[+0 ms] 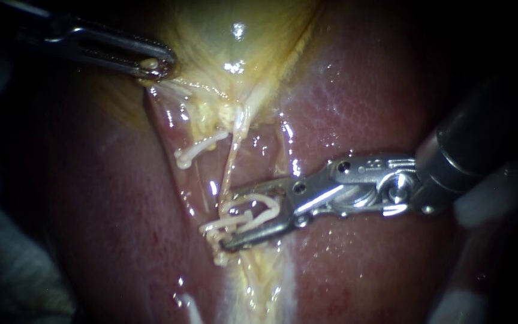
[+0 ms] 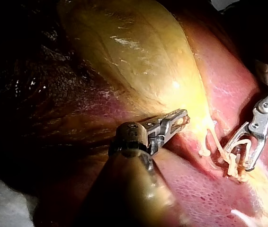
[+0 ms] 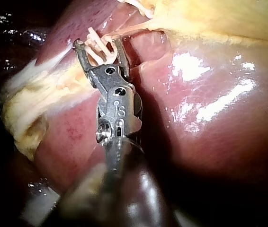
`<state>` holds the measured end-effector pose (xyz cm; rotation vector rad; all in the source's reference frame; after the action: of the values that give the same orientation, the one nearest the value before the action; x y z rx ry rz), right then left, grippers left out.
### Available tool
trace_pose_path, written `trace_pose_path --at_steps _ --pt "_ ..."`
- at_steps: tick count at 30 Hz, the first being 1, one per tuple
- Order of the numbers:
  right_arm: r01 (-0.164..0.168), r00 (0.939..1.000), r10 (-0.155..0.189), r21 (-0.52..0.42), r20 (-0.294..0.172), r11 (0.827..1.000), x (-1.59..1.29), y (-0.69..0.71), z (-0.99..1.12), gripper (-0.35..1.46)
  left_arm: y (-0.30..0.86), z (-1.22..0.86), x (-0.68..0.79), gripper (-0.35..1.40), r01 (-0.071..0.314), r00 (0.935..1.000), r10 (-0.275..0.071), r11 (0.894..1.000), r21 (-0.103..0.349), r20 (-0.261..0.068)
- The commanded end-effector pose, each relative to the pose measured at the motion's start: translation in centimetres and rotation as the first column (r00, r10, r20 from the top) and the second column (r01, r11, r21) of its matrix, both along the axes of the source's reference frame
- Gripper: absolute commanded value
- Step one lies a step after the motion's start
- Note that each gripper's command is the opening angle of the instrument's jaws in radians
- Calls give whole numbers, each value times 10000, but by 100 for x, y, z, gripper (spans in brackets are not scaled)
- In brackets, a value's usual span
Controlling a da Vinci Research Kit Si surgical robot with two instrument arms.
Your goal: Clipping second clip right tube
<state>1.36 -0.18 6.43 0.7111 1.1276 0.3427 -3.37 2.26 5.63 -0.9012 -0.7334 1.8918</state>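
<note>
While tensioning the gallbladder with the left instrument, hand clamped on its edge, holds the right instrument, hand gripping a white clip, astride the right tube beside a seated clip.

R instrument holds clip astride tube; L instrument grips gallbladder.
</note>
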Motion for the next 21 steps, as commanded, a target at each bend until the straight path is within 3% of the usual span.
trace_pose_path --at_steps 1,10,16,21 --pt "-25 10000 25 -16 7 10000 -1 1 0 47 0 0 0 -35 -2 10000 2 10000 -2 2" --pt "-189 9998 189 59 43 9998 -25 15 -20 48 0 0 0 -35 -4 10000 4 10000 -2 3" --pt "-286 9996 285 196 54 9994 -61 32 -41 47 0 0 1 -35 -5 10000 5 10000 -2 3" --pt "-176 9998 173 194 119 9997 -79 33 -44 47 0 0 1 -35 -5 10000 5 10000 -2 3"
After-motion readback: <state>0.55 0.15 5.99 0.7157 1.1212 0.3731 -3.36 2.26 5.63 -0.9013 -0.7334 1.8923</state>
